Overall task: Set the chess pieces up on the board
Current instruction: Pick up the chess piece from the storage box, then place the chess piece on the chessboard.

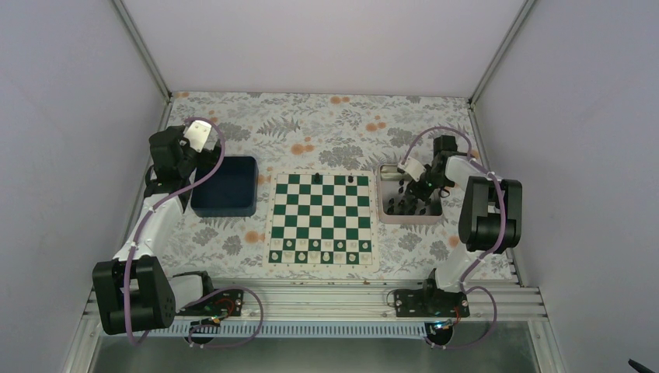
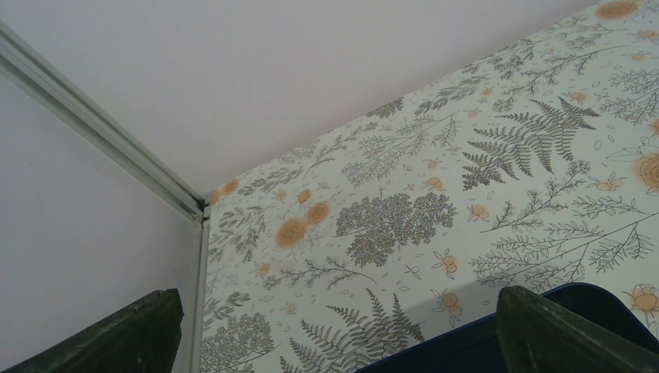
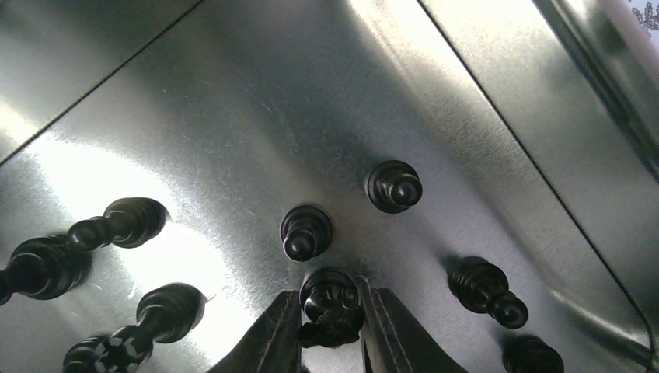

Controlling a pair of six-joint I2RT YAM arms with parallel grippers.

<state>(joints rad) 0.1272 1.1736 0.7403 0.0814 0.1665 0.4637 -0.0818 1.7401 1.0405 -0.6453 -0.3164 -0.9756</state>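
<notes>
Picking black piece out of silver tray, right gripper jaws clamped on it. More chess pieces just ahead of and beside jaws. Next: lifting straight up clear of neighbours, carrying to board. Left gripper jaws wide apart, holding nothing.

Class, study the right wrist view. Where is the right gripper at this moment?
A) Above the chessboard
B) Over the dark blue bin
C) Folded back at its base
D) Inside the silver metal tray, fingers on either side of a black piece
D: the right gripper is low in the metal tray, its fingers closed against both sides of a black piece.
</notes>
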